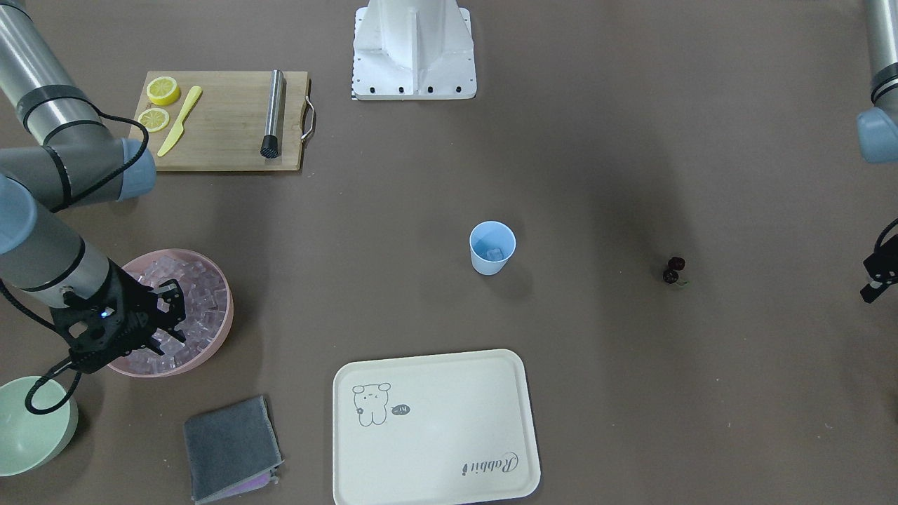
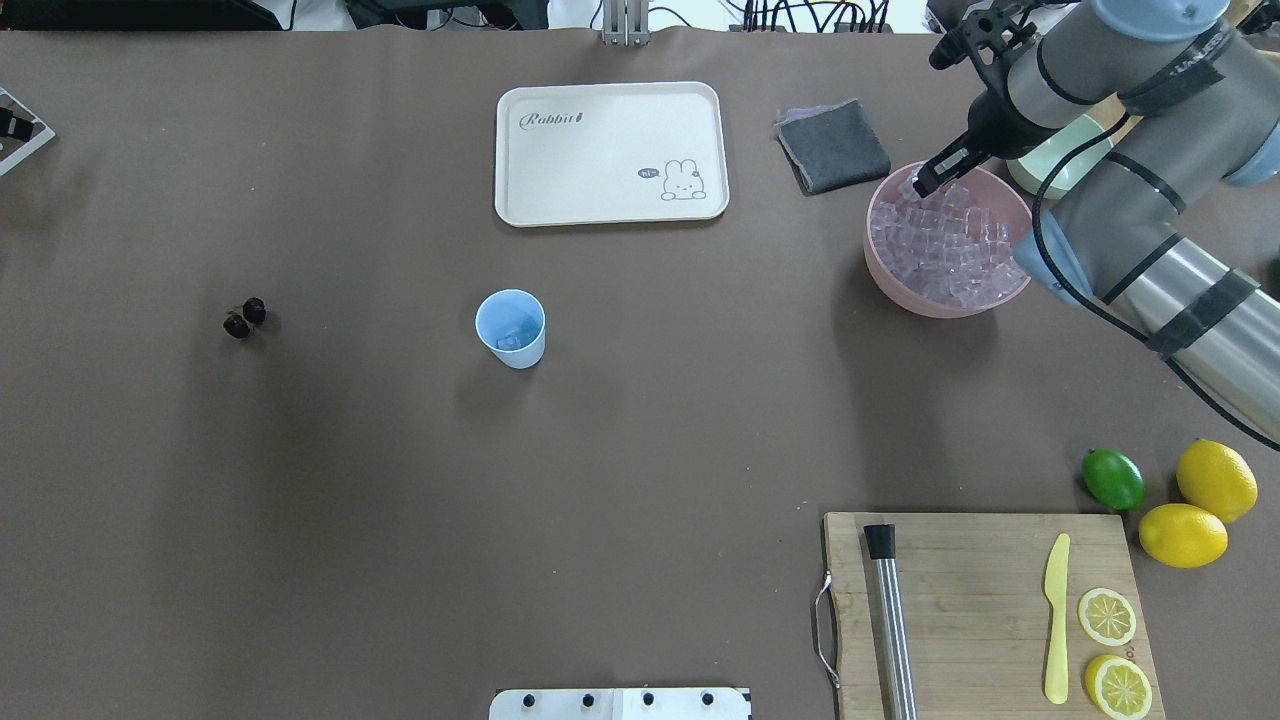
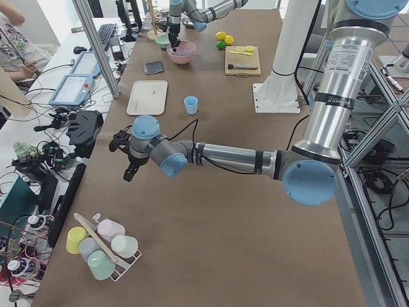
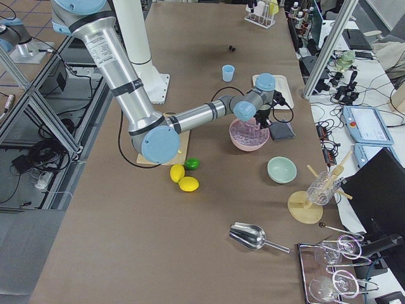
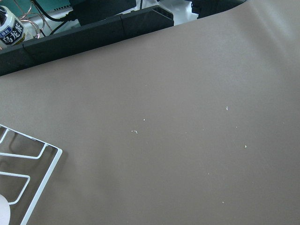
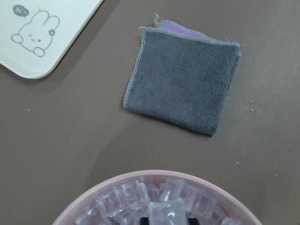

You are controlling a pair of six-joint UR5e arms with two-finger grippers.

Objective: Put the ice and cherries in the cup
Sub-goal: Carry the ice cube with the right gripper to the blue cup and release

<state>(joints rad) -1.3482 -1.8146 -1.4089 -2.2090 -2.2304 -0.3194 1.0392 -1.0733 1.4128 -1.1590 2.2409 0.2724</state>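
The light-blue cup [image 1: 492, 247] [image 2: 511, 327] stands upright mid-table with one ice cube in its bottom. The cherries [image 1: 673, 270] [image 2: 244, 317] lie on the mat well off to my left. The ice [image 2: 950, 250] is heaped in a pink bowl [image 1: 230, 308]. My right gripper [image 1: 172, 312] hangs over that bowl's far side. In the right wrist view an ice cube [image 6: 166, 211] sits larger than the rest, with dark pads close on either side. My left gripper [image 1: 877, 273] hovers over bare mat at the table's left end; its jaws are wide open.
A cream tray [image 1: 435, 428] and a grey cloth [image 6: 183, 84] lie beyond the cup. A pale green bowl [image 1: 28, 435] is beside the pink one. A cutting board [image 2: 980, 600] holds lemon slices, a knife and a metal muddler; a lime [image 2: 1113, 479] and lemons lie nearby. A wire rack [image 5: 18, 159] is to one side of my left wrist.
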